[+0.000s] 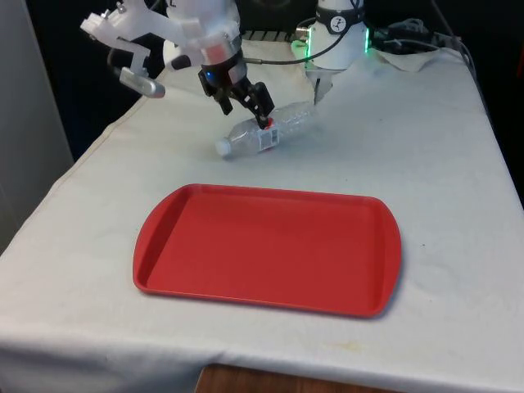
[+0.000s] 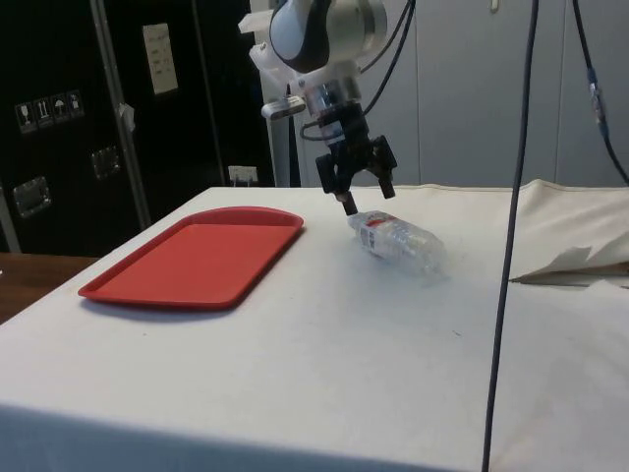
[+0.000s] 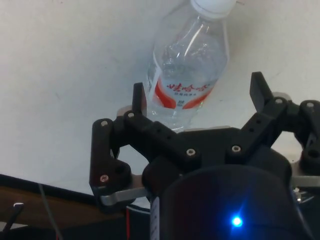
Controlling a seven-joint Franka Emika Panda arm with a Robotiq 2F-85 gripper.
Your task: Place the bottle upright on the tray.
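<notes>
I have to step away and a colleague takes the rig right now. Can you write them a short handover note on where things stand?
Gripper: open, fingers above the bottle, not closed on it.
Bottle: clear plastic, white cap, lying on its side on the white cloth, beyond the tray's far edge.
Tray: red, nothing on it.
Done: gripper lined up over the bottle.
Left: close on the bottle, lift, stand it upright on the tray, release.

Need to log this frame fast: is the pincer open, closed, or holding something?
Pincer: open, fingers above the lying bottle, holding nothing.
</notes>
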